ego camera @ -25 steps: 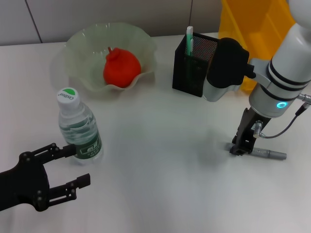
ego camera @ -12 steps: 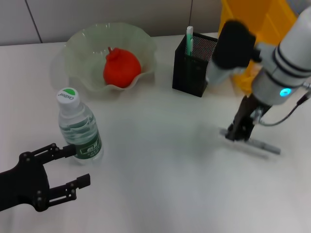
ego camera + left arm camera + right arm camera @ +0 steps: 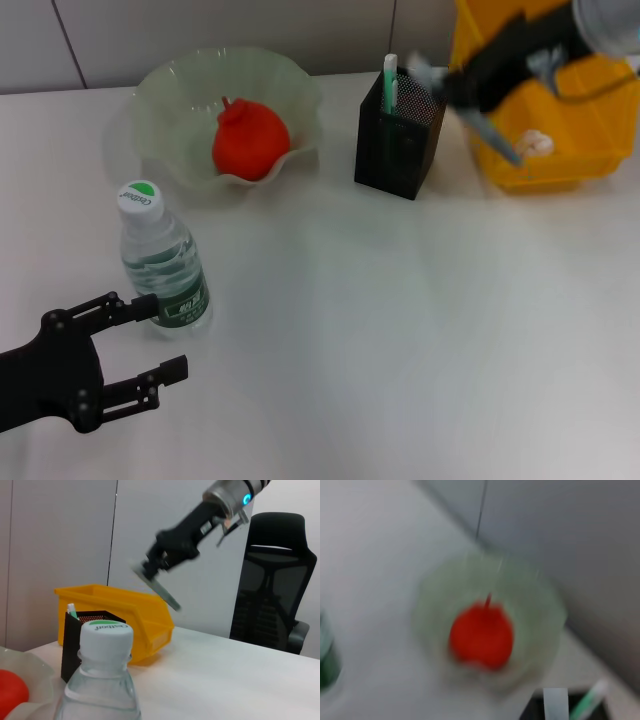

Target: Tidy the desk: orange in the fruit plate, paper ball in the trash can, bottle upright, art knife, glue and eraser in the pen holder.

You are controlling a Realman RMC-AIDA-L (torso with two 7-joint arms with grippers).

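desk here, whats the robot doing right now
The right gripper is shut on the art knife, carrying it in the air beside the black pen holder and the yellow bin. The orange lies in the fruit plate, and the bottle stands upright. The left gripper sits open beside the bottle, idle.

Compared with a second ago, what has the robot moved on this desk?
The right claw has lifted the grey art knife off the table and swung it up toward the black pen holder, in front of the yellow bin. The left claw stays open beside the upright bottle; the orange sits in the fruit plate as before.
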